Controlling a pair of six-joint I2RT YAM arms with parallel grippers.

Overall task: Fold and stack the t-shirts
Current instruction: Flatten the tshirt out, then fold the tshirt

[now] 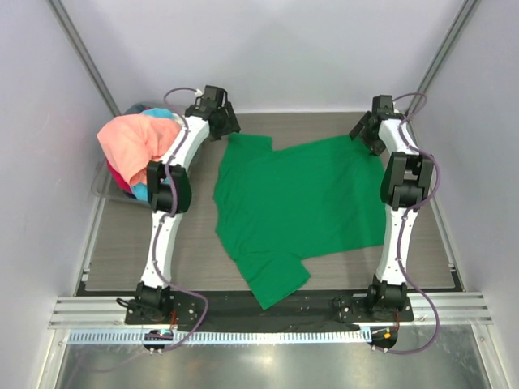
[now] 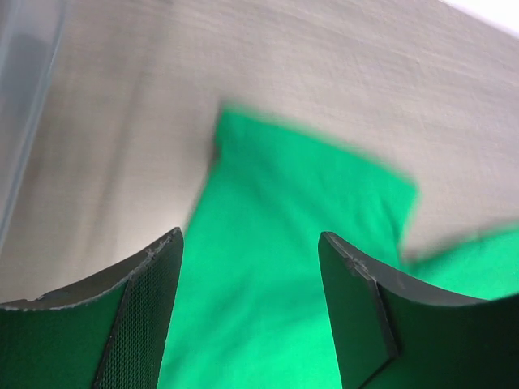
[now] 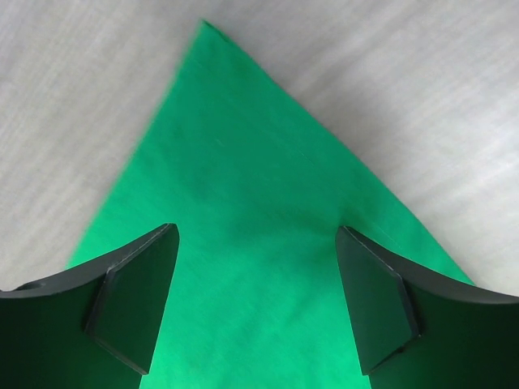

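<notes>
A bright green t-shirt (image 1: 300, 203) lies spread flat in the middle of the table, one sleeve at the far left and one at the near edge. My left gripper (image 1: 229, 128) is open and hovers over the far left sleeve (image 2: 300, 186); the jaws (image 2: 250, 239) stand apart with nothing between them. My right gripper (image 1: 359, 131) is open over the shirt's far right corner (image 3: 243, 146), its jaws (image 3: 255, 231) wide and empty. A salmon-pink shirt (image 1: 134, 138) tops a pile with light blue (image 1: 139, 191) and red (image 1: 120, 180) cloth at the left.
The pile sits in a grey translucent bin (image 1: 101, 188) at the table's left edge; its wall shows in the left wrist view (image 2: 24, 97). White walls enclose the table on three sides. The arm bases stand on a rail at the near edge.
</notes>
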